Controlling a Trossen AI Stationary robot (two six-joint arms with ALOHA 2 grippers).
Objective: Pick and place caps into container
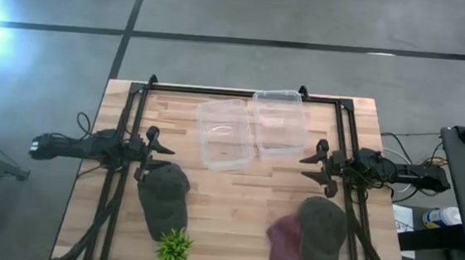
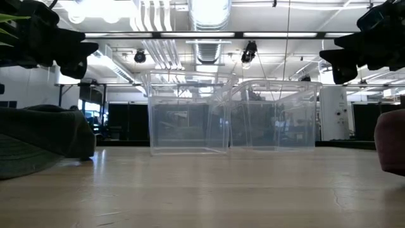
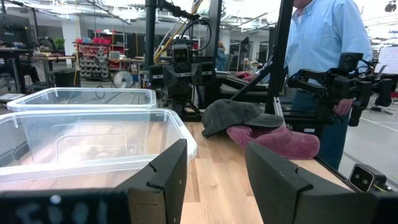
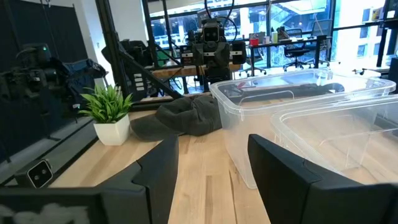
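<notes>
Three caps lie on the wooden table. One dark grey-olive cap rests flat near the left side. The maroon cap lies near the right, and the second dark cap overlaps its edge. Two clear plastic tubs stand side by side toward the far edge. My left gripper hovers open above the table just beyond the left cap. My right gripper hovers open beside the right tub, beyond the two right caps.
A small green plant in a white pot stands at the near edge beside the left cap. A person in a light blue shirt stands beyond the table's right side. Bare wood lies between the caps, in front of the tubs.
</notes>
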